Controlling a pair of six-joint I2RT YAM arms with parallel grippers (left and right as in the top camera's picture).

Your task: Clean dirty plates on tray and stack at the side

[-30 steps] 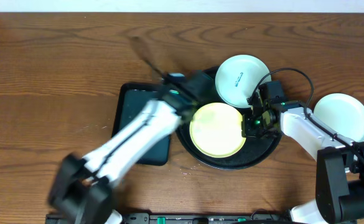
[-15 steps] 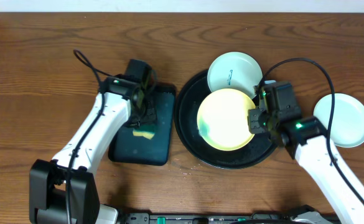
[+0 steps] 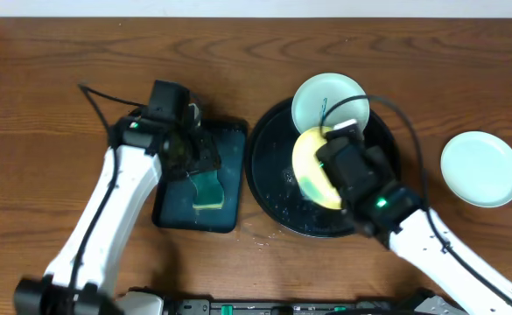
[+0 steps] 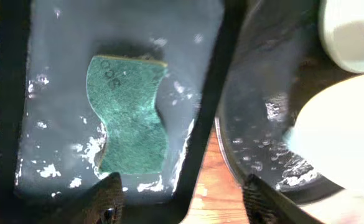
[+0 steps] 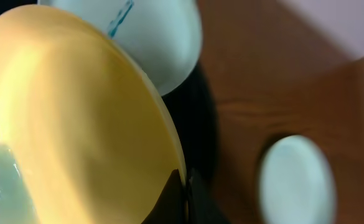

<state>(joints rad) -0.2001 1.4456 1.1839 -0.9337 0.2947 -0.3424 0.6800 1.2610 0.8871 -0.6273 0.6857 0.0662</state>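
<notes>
Your right gripper [image 5: 183, 186] is clamped tight on the rim of the pale yellow round plate [image 3: 304, 171], holding it tilted above the large round black tray [image 3: 269, 188]. Your left gripper [image 4: 183, 198] gapes wide and empty over the green sponge [image 4: 129, 118] lying in the dark teal rectangular tray [image 3: 170, 208]. A mint-white round plate [image 3: 480, 168] sits on the wood-grain tabletop [image 3: 63, 70] by the right arm.

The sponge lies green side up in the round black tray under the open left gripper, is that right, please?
No: the sponge lies in the dark teal rectangular tray, as the left wrist view shows; the rest holds.
</notes>
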